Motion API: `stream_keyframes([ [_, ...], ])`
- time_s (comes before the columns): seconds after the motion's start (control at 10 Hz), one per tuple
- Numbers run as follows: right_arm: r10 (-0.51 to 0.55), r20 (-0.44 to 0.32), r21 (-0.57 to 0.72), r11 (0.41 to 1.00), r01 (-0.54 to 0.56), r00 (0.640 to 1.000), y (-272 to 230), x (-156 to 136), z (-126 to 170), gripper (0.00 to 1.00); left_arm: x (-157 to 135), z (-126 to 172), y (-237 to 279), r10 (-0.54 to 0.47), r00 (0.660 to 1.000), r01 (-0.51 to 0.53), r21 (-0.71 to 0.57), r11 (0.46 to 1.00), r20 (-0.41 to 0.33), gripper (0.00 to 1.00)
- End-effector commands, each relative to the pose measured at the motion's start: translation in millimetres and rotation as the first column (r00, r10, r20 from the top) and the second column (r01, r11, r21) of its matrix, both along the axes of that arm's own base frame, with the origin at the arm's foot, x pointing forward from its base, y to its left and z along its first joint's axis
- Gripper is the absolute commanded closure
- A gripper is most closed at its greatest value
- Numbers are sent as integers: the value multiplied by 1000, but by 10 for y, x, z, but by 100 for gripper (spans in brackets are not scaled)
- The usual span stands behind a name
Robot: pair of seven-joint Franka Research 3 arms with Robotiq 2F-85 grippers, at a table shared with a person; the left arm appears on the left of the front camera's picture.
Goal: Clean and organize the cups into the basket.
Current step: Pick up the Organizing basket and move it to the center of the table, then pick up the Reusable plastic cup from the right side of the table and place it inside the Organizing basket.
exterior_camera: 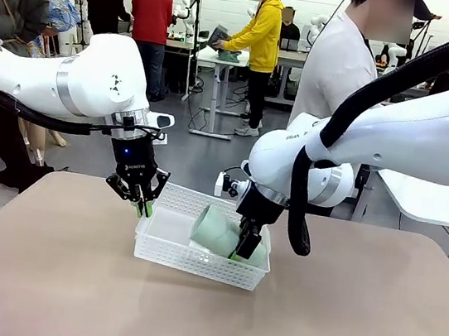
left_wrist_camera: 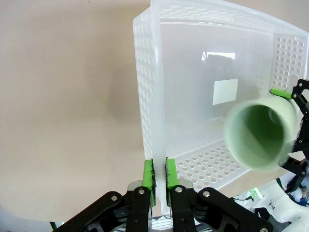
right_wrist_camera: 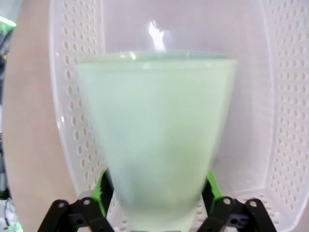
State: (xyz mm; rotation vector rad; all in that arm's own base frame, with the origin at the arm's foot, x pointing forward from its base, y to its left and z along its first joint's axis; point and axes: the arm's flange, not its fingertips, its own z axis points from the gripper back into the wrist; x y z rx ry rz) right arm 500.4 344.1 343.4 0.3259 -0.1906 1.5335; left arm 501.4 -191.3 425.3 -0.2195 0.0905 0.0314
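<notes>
The left arm [exterior_camera: 94, 83] and right arm [exterior_camera: 429, 138] are glossy white shells with silver joint bands; a thick black ribbed hose [exterior_camera: 405, 72] runs along the right. The left gripper [exterior_camera: 144, 207] and right gripper [exterior_camera: 240, 251] are black with green pads [left_wrist_camera: 148, 181] (tiny blue light [exterior_camera: 126, 153] on the left one).

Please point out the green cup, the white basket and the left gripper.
green cup [left_wrist_camera: 258, 137], left wrist view, inside its mouth
white basket [exterior_camera: 194, 262], front view, near wall
left gripper [left_wrist_camera: 160, 166], left wrist view, between its fingertips
</notes>
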Motion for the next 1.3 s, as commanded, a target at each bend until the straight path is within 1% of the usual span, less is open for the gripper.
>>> stream_keyframes([
  [0.0, -5, -14, -6, 1000, 5, 1000, 13, 45, 32, 0, -6, 5, -3, 6, 1000, -6, 0, 1000, 10, 100],
  [0.2, -3, -12, 21, 1000, 4, 1000, -31, 33, 86, 0, -6, 5, -3, 6, 1000, -6, 0, 1000, 10, 100],
  [0.3, -2, -5, 48, 999, 2, 1000, -83, 12, 176, 0, -6, 5, -3, 6, 1000, -6, 0, 1000, 10, 100],
  [0.5, -7, 32, 138, 990, 3, 999, -260, -49, 469, 0, -6, 5, -3, 6, 1000, -6, 0, 1000, 10, 100],
  [0.6, 2, 64, 225, 974, -16, 998, -435, -127, 703, 0, -6, 5, -3, 6, 1000, -6, 0, 1000, 10, 100],
  [0.7, 5, 94, 326, 945, -35, 996, -682, -251, 958, 0, -6, 5, -3, 6, 1000, -6, 0, 1000, 10, 100],
  [0.8, -1, 125, 426, 903, -53, 992, -998, -388, 1184, 0, -6, 5, -3, 6, 1000, -6, 0, 1000, 10, 100],
  [0.9, -26, 160, 524, 849, -63, 987, -1428, -536, 1370, 0, -6, 5, -3, 6, 1000, -6, 0, 1000, 10, 100],
  [1.0, -52, 179, 599, 798, -67, 982, -1831, -652, 1463, 0, -6, 5, -3, 6, 1000, -6, 0, 1000, 10, 100],
  [1.2, -134, 183, 695, 718, -32, 974, -2607, -842, 1442, 0, -6, 5, -3, 6, 1000, -6, 0, 1000, 10, 100],
])
